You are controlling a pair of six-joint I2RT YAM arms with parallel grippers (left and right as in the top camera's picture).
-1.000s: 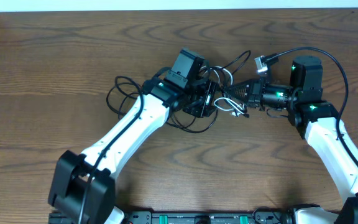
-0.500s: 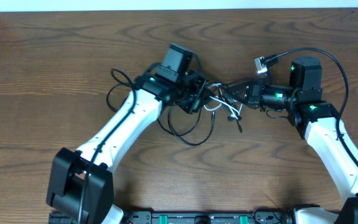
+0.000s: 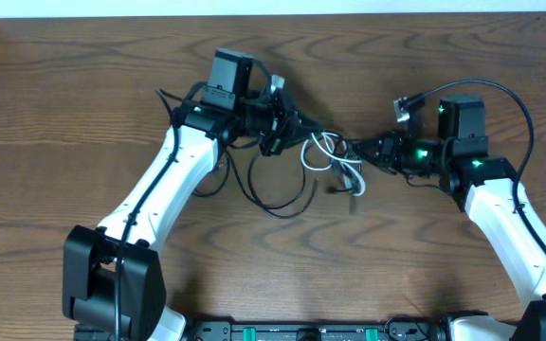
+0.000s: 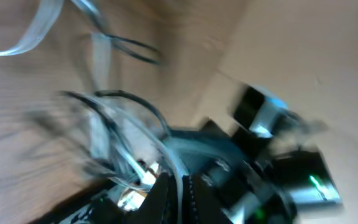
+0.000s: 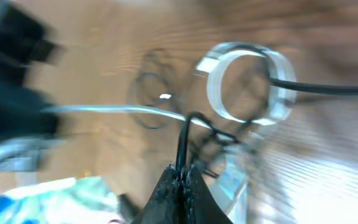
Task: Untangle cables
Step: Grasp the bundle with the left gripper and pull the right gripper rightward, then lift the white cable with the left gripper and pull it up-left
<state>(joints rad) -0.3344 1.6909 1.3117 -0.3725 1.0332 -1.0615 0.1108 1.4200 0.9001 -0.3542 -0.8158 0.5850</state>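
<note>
While the left arm (image 3: 173, 180) and the right arm (image 3: 500, 204) reach toward each other over a brown wooden table (image 3: 74, 76), the overhead view shows the tangle strung between them near the table's middle. It holds one white cable (image 3: 349, 173) in small loops. It also holds at least two black cables (image 3: 280, 216), their exact number lost in the knot, one sagging in a wide loop toward the near edge. The left gripper (image 3: 300, 128), one of two, points right with its jaws drawn together on the white cable at the tangle's left end. The right gripper (image 3: 362, 149) faces it with jaws likewise pressed together. A white strand runs from the left gripper into the tangle, and the white loops lie just below that line. More black loops trail beside the left arm's wrist on the near side.

From the left wrist, heavily blurred, the left gripper (image 4: 178, 190) sits at the bottom edge. Its two fingers nearly touch, pinching the white cable (image 4: 145, 56) that arcs up out of them. A pale band of the white cable (image 4: 36, 34) crosses the upper left corner. The right arm (image 4: 291, 171), a green light on it, fills the lower right.

From the right wrist, equally smeared, the right gripper (image 5: 180, 183) shows two dark fingers squeezed together on one strand of the black cables (image 5: 183, 134), which rises straight from their tips. A pale loop (image 5: 278, 93), too blurred to name, hangs above over the wood.
</note>
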